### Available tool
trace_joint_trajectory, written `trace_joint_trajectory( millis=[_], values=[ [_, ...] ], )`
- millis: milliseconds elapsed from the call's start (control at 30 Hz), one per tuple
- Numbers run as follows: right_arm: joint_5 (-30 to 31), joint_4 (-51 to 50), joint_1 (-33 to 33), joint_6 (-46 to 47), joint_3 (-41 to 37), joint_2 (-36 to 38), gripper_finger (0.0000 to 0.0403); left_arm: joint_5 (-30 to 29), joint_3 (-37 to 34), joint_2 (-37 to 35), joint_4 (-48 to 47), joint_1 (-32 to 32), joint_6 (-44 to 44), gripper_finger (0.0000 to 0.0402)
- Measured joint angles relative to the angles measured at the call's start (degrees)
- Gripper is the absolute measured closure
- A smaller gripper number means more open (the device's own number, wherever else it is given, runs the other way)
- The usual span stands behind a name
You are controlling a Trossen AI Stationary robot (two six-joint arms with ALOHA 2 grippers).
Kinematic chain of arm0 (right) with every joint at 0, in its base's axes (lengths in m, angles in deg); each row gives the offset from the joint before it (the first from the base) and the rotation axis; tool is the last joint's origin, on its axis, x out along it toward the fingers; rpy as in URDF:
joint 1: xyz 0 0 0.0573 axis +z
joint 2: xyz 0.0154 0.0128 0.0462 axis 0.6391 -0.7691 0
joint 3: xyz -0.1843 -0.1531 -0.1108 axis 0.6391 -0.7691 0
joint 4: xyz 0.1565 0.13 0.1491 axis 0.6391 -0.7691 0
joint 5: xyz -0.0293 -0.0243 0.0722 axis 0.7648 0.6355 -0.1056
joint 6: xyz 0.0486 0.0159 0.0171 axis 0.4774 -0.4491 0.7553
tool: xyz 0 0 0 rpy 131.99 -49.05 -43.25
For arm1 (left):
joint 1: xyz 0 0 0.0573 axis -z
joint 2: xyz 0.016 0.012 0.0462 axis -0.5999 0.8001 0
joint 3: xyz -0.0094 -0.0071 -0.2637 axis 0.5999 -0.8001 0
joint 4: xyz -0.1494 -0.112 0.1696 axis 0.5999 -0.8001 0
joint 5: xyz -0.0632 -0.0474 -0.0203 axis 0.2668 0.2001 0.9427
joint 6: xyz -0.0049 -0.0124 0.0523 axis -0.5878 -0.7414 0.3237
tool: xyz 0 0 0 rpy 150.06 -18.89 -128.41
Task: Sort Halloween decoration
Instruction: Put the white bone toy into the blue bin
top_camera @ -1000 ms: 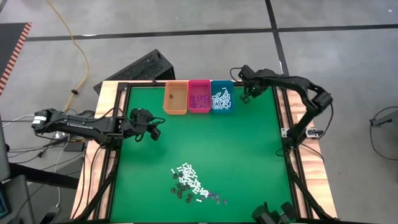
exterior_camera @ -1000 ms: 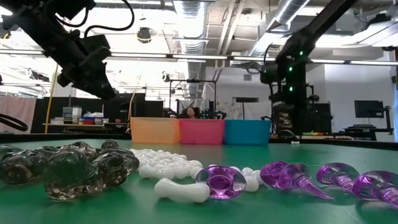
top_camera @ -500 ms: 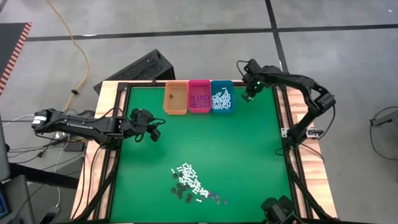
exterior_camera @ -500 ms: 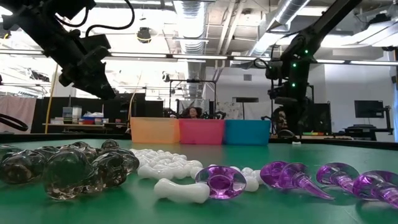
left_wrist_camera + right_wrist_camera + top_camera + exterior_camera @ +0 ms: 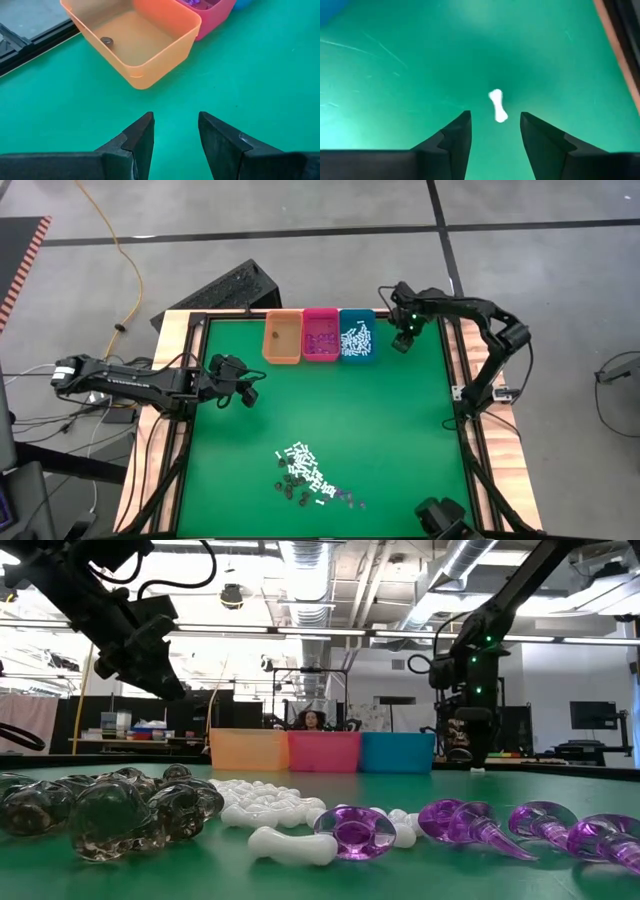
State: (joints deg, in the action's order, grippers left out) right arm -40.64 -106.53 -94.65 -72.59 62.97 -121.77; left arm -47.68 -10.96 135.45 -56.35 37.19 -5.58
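My right claw (image 5: 492, 132) hangs open directly above a stray white bone (image 5: 497, 105), lined up, I judge, to grab it.

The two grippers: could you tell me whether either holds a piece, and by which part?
Neither. The left gripper is open and empty; the right gripper is open above a loose white bone.

Lab or workshop: exposed ceiling ducts (image 5: 320, 565); monitor (image 5: 590, 715); concrete floor (image 5: 300, 210)
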Motion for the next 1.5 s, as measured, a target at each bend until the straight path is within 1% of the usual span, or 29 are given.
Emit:
trace_joint_trajectory(
  millis=[133, 367, 467, 567, 733, 767, 800, 967, 1067, 1167, 1200, 1267, 1500],
  values=[
    [0.22, 1.41, 0.04, -0.21, 0.09, -1.22, 0.0214, -0.01, 0.02, 0.00, -0.02, -0.01, -0.02, 0.0258],
    [1.82, 0.90, 0.06, -1.09, 0.38, -7.22, 0.0221, -0.05, 0.00, 0.00, -0.02, -0.01, -0.02, 0.0258],
    [2.14, 1.14, 0.10, -0.79, 0.45, -8.48, 0.0234, -0.07, 0.00, 0.00, -0.03, -0.01, 0.00, 0.0258],
    [3.76, 0.79, 1.00, -0.82, 0.81, -8.72, 0.0271, -0.10, 0.01, 0.00, -0.04, -0.01, 0.00, 0.0258],
    [5.67, 0.95, 1.96, -0.95, 1.42, -8.95, 0.0368, -0.21, 0.02, 0.00, -0.02, -0.01, -0.04, 0.0258],
    [5.82, 1.00, 2.15, -0.96, 1.43, -8.96, 0.0381, -0.38, 0.01, 0.00, -0.02, 0.01, -0.05, 0.0258],
    [5.76, 1.09, 2.21, -0.97, 1.42, -8.96, 0.0387, -0.48, 0.02, 0.00, -0.02, 0.00, -0.08, 0.0258],
    [5.77, 0.58, 3.51, 0.79, 1.65, -9.03, 0.0374, -0.60, 0.02, 0.00, -0.02, -0.01, -0.13, 0.0258],
    [5.78, -1.64, 4.32, 1.94, 2.92, -9.06, 0.0385, -0.61, 0.02, 0.00, -0.03, -0.01, -0.04, 0.0258],
    [5.78, -3.20, 5.03, 2.94, 4.41, -8.03, 0.0387, -0.62, 0.02, 0.00, -0.02, 0.01, -0.04, 0.0258],
    [5.73, -3.58, 5.37, 3.07, 4.55, -7.39, 0.0387, -0.61, 0.01, 0.00, -0.02, 0.01, -0.07, 0.0258],
    [3.79, -4.48, 5.92, 3.56, 5.25, -5.89, 0.0387, -0.61, 0.02, 0.00, -0.04, -0.01, -0.09, 0.0258],
    [3.89, -5.49, 7.94, 6.56, 6.51, 2.50, 0.0387, -0.58, 0.02, 0.00, -0.04, -0.01, -0.18, 0.0258]
  ],
)
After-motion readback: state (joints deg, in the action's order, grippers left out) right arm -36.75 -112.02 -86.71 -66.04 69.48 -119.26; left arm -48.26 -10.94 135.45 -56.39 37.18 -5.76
